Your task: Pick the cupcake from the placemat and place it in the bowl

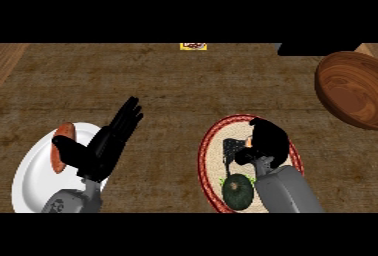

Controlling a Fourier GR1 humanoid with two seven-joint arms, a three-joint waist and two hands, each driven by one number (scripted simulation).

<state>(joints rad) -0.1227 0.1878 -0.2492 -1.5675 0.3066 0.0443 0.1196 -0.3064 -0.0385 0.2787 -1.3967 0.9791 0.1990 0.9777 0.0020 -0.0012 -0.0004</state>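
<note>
Right robot hand (264,140) down over the placemat (210,150), fingers curled, apparently around the cupcake, which stays hidden beneath; cannot confirm the hold. Left robot hand (111,137) resting open above the white plate (29,175), fingers straight, beside an orange-brown food item (62,145). Wooden bowl (351,90) well apart, up at the right on the worktop (170,85). Likely risks: lifting with only a partial grasp, letting the cupcake slip; brushing the dark green round thing (238,191) just beside the wrist; catching the bowl's rim during transfer.
</note>
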